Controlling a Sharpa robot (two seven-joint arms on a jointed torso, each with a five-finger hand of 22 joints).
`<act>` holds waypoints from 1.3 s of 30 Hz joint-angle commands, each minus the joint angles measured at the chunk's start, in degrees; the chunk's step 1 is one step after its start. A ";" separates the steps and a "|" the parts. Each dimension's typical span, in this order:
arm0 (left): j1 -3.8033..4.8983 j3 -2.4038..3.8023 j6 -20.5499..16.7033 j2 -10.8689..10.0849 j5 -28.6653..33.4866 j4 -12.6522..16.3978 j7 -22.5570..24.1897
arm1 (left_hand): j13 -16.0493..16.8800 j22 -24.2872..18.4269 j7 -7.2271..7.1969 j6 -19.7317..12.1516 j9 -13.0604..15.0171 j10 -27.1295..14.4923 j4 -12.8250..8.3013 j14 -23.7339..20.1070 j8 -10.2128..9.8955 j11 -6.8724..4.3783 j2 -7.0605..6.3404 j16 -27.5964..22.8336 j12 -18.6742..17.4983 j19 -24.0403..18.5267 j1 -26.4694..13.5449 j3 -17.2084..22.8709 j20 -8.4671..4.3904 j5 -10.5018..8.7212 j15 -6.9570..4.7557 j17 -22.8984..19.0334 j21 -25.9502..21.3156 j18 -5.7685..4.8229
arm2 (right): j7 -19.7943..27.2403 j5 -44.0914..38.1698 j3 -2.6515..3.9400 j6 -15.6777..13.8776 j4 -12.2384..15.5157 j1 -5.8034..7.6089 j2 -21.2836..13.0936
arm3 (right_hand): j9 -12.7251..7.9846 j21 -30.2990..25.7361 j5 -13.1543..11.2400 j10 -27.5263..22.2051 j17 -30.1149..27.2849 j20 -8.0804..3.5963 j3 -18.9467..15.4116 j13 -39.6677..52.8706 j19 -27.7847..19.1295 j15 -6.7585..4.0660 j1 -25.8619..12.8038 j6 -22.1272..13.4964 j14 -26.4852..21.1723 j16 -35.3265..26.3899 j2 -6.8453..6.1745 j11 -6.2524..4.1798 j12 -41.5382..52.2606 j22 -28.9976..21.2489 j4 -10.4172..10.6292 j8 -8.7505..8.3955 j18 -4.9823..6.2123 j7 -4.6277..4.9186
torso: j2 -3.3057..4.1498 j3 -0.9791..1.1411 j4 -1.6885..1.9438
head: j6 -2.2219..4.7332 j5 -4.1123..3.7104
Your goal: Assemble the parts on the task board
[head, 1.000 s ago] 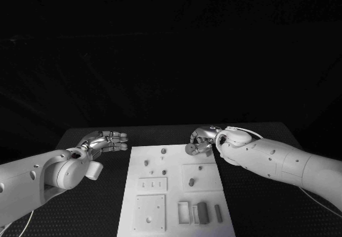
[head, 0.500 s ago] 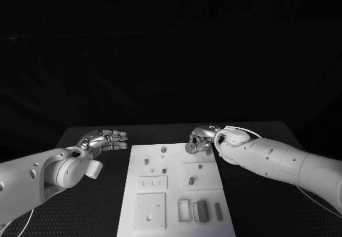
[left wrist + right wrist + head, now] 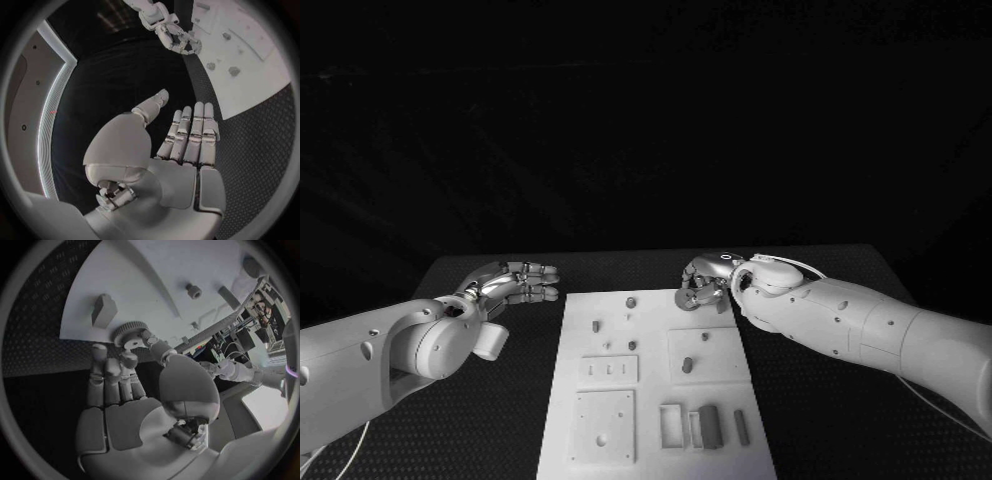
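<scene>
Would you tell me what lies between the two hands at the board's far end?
In the head view, the left hand and right hand flank the task board; several small parts lie between.

Plenty of open black table (image 3: pixel 488 420) on both sides of the task board (image 3: pixel 653 325), so the flanks are easy lanes. The right hand (image 3: pixel 704 285) sits over the board's far right corner with a gear (image 3: pixel 128 333) pinched in its fingers, crowding that end, while the left hand (image 3: pixel 516 285) hangs just off the far left edge. The near end of the board is cluttered with upright parts (image 3: pixel 710 428).
</scene>
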 commanded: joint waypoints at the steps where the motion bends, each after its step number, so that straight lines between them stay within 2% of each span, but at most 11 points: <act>1: 0.02 0.04 0.79 0.02 -0.15 0.11 0.39 | -0.05 0.05 0.28 0.10 -0.08 0.21 -0.06 -0.19 -0.18 0.32 -0.13 -0.34 -0.29 0.32 -0.54 -0.30 0.09 -0.34 0.23 0.09 -0.29 -0.09 | -2.05 -2.59 -0.70 4.77 -0.35 -0.97 -0.08 | -0.18 -0.13 -0.06 -0.02 -0.10 -0.19 -0.36 -0.09 -0.21 -0.49 0.01 0.88 0.00 0.26 0.41 -0.43 0.16 0.93 -0.15 0.03 0.81 0.60 | -0.01 -0.02 -0.03 | -0.26 0.07; 14: 0.02 0.04 1.21 0.00 -0.14 0.39 0.37 | -0.05 0.07 0.29 0.08 -0.09 0.19 -0.07 -0.18 -0.19 0.33 -0.15 -0.37 -0.30 0.32 -0.62 -0.32 0.12 -0.35 0.24 0.11 -0.33 -0.08 | -2.45 -4.22 -0.87 5.23 0.07 -1.06 -0.54 | -0.49 -0.15 -0.06 -0.43 -0.23 -0.19 -0.88 -0.21 -0.74 -0.27 3.86 -0.09 -0.49 0.31 -1.58 -0.15 0.12 0.98 -0.40 -0.53 0.81 0.90 | -0.01 0.04 -0.09 | -0.37 0.17; 24: 0.02 0.04 1.11 -0.14 -0.14 0.35 0.27 | -0.05 0.07 0.28 0.07 -0.09 0.17 -0.08 -0.18 -0.20 0.33 -0.14 -0.38 -0.30 0.32 -0.63 -0.31 0.11 -0.34 0.25 0.12 -0.35 -0.06 | -2.39 -4.52 -0.99 6.43 0.18 -1.06 -0.66 | -0.46 -0.10 -0.06 -0.51 -0.25 -0.23 -0.80 -0.20 -0.80 -0.27 6.44 0.11 -0.54 0.45 -1.10 -0.18 0.26 0.98 -0.49 -0.41 0.81 0.87 | 0.01 0.04 -0.12 | -0.48 0.27; 30: 0.02 0.04 0.99 -0.16 -0.14 0.43 -0.07 | -0.05 0.08 0.28 0.07 -0.10 0.17 -0.10 -0.18 -0.21 0.33 -0.13 -0.39 -0.30 0.33 -0.62 -0.29 0.11 -0.33 0.24 0.12 -0.36 -0.05 | -2.95 -5.13 -1.05 6.41 0.13 -1.06 -0.65 | -0.22 0.00 -0.06 -0.27 -0.27 -0.17 -0.90 -0.22 -0.78 -0.44 7.63 1.22 -0.46 0.61 0.24 -0.46 0.43 1.00 -0.49 0.21 0.81 0.53 | 0.01 0.01 -0.13 | -0.71 0.22; 33: 0.02 0.04 1.13 -0.15 -0.15 0.42 -0.39 | -0.07 0.09 0.26 0.04 -0.10 0.11 -0.11 -0.20 -0.23 0.33 -0.14 -0.42 -0.33 0.33 -0.62 -0.28 0.12 -0.33 0.25 0.13 -0.38 -0.05 | -3.07 -5.45 -1.05 6.47 0.18 -1.06 -0.71 | 0.12 0.44 -0.05 0.76 -0.31 -0.24 -1.39 -0.40 -0.19 -1.01 7.49 3.10 0.22 0.98 2.22 -1.09 0.70 1.06 -0.47 1.18 0.81 -0.12 | -0.01 0.00 -0.09 | -0.82 0.30; 36: 0.02 0.04 1.18 -0.16 -0.15 0.44 -0.47 | -0.08 0.09 0.26 0.01 -0.11 0.06 -0.10 -0.22 -0.25 0.34 -0.13 -0.45 -0.36 0.33 -0.65 -0.28 0.13 -0.33 0.27 0.13 -0.39 -0.04 | -3.27 -5.83 -1.05 5.95 0.32 -1.06 -0.70 | 0.24 0.69 -0.05 1.54 -0.42 -0.48 -1.67 -0.63 0.18 -1.43 7.52 4.18 0.76 1.14 3.20 -1.52 0.73 1.05 -0.49 1.66 0.81 -0.56 | -0.02 0.00 -0.09 | -0.84 0.31; 39: 0.02 0.04 1.18 -0.17 -0.15 0.45 -0.52 | -0.09 0.10 0.27 -0.01 -0.12 0.01 -0.06 -0.23 -0.27 0.36 -0.12 -0.47 -0.37 0.33 -0.74 -0.29 0.16 -0.33 0.29 0.14 -0.42 -0.04 | -3.68 -6.50 -1.05 4.08 0.61 -1.06 -0.70 | 0.31 0.83 -0.04 1.98 -0.49 -0.69 -1.60 -0.77 0.38 -1.72 7.89 4.93 1.10 1.22 4.22 -1.82 0.71 1.03 -0.53 1.98 0.81 -0.87 | -0.01 0.02 -0.10 | -0.86 0.36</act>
